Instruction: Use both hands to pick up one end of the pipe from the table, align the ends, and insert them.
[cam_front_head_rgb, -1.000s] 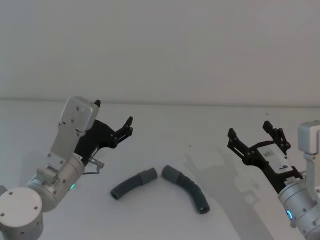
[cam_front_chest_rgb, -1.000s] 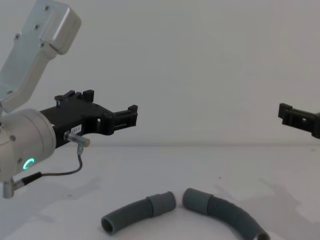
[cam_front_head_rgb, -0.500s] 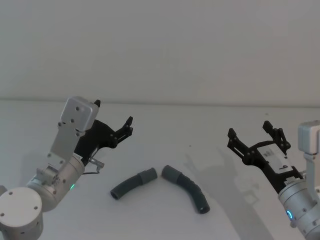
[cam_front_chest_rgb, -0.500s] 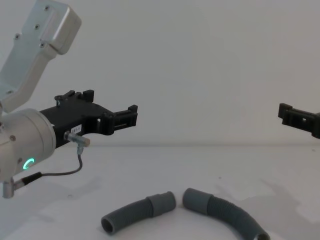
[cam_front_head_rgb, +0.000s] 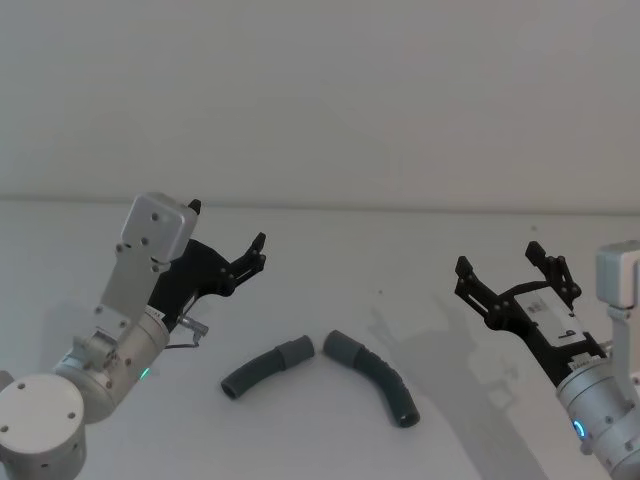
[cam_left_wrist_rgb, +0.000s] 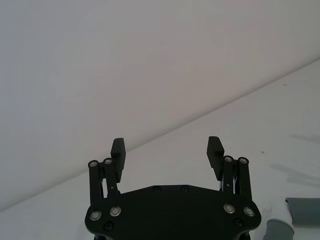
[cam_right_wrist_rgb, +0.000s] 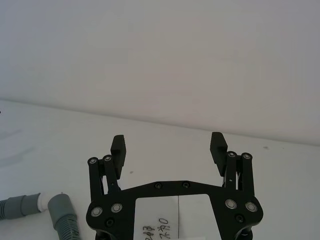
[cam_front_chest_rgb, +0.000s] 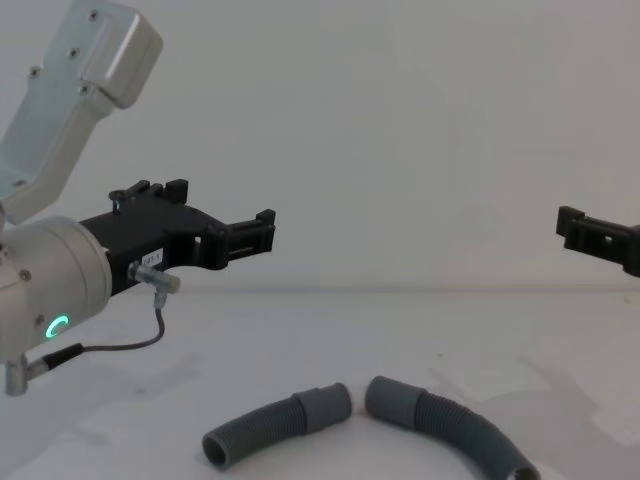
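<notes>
Above the table (cam_front_head_rgb: 340, 250), left pincer (cam_front_head_rgb: 228, 223), right pincer (cam_front_head_rgb: 498, 257) (both agape)

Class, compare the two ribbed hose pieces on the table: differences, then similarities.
The left hose piece has its cuff at its right end, the right hose piece at its left end. The left one bends gently; the right one arcs more. Both are dark grey, ribbed, on the table, cuffs nearly meeting. The left end effector and right end effector hover open, touching neither.
</notes>
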